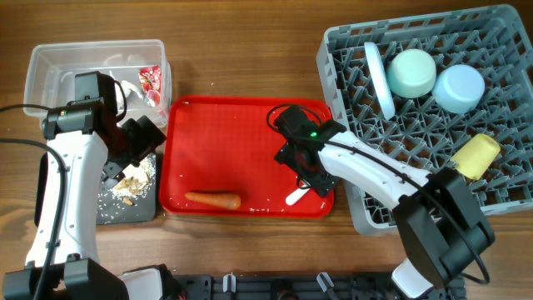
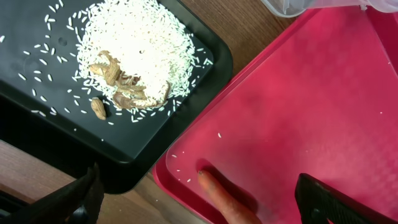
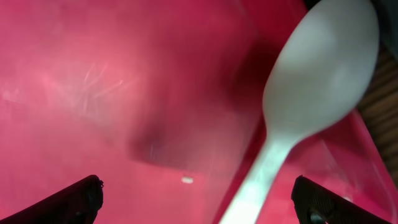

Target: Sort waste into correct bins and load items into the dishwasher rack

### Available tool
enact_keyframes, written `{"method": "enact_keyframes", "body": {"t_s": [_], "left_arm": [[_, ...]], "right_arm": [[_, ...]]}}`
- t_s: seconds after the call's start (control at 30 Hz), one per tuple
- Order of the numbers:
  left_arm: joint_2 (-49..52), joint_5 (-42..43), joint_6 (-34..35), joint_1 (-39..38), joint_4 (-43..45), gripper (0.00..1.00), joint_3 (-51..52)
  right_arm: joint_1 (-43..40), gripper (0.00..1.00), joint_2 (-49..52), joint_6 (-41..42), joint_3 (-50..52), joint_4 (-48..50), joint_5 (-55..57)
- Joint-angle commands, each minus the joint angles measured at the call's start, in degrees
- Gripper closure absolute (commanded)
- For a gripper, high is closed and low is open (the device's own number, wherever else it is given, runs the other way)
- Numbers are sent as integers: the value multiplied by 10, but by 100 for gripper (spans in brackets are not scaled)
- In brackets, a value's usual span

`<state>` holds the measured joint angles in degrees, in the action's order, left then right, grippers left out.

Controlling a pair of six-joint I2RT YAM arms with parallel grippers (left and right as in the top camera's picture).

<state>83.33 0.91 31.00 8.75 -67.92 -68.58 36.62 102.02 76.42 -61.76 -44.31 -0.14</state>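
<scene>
The orange carrot (image 1: 212, 200) lies at the red tray's front left, and the white spoon (image 1: 296, 197) at its front right. My left gripper (image 1: 141, 137) hangs open over the seam between the black tray (image 1: 143, 208) and the red tray. In the left wrist view the carrot tip (image 2: 224, 196) shows between its spread fingers (image 2: 323, 202). My right gripper (image 1: 304, 175) is open just above the spoon (image 3: 317, 74), whose handle runs between the jaws. The clear tub (image 1: 50, 62) holds a napkin and a red-and-white wrapper (image 1: 151, 81). Food scraps (image 2: 130, 56) sit on the black tray (image 2: 37, 99).
The grey dishwasher rack (image 1: 341, 50) at the right holds a light blue plate (image 1: 380, 79), a mint bowl (image 1: 411, 72), a blue bowl (image 1: 459, 87) and a yellow cup (image 1: 475, 156). The red tray (image 1: 233, 125) lies between the bins and the rack.
</scene>
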Motion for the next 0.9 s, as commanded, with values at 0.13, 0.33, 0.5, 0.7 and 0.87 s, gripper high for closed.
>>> {"method": "enact_keyframes", "body": {"t_s": [0.13, 0.33, 0.5, 0.7, 0.87], "left_arm": [[-11, -3, 10, 3, 0, 0, 0], [-11, -3, 10, 3, 0, 0, 0], [-11, -3, 10, 3, 0, 0, 0], [-11, -3, 10, 3, 0, 0, 0], [-11, -3, 10, 3, 0, 0, 0]], "right_arm": [[-14, 10, 8, 17, 32, 41, 1], [-12, 65, 14, 16, 32, 46, -8], [-12, 72, 24, 13, 32, 49, -20], [-12, 62, 25, -77, 32, 75, -35], [-12, 62, 25, -72, 32, 64, 12]]}}
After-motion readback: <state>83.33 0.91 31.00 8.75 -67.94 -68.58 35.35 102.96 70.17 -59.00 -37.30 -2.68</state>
